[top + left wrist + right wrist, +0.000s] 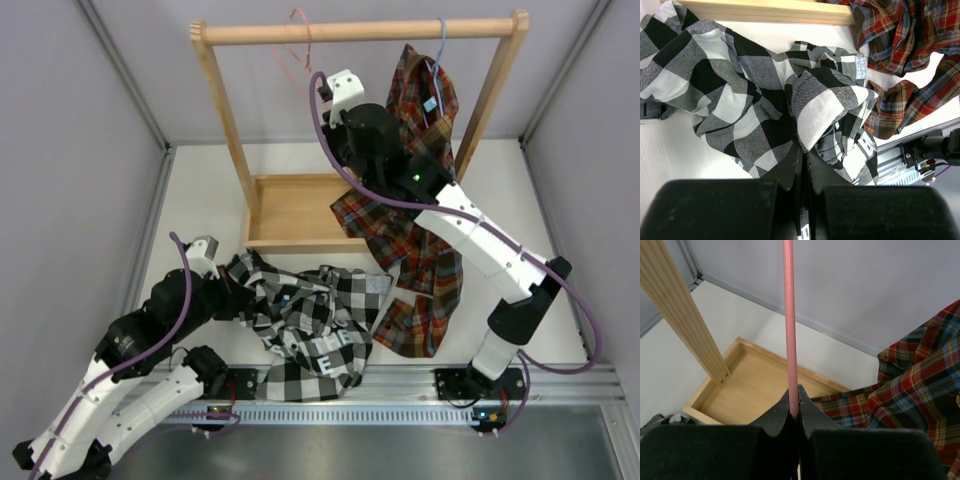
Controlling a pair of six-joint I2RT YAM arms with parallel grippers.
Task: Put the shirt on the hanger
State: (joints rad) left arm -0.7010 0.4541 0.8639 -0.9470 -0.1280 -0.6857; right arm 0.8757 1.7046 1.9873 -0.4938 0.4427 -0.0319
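The black-and-white check shirt lies crumpled on the table at the front left, white lettering showing on it. My left gripper is shut on a fold of the shirt; the left wrist view shows the cloth pinched between the closed jaws. The thin pink hanger hangs by its hook from the wooden rod. My right gripper is raised beside it and shut on its wire. In the right wrist view the pink wire runs straight up out of the closed gripper.
A wooden rack with a top rod and a shallow base tray stands at the back. A red plaid shirt on a light blue hanger hangs from the rod's right end and drapes onto the table. A metal rail edges the front.
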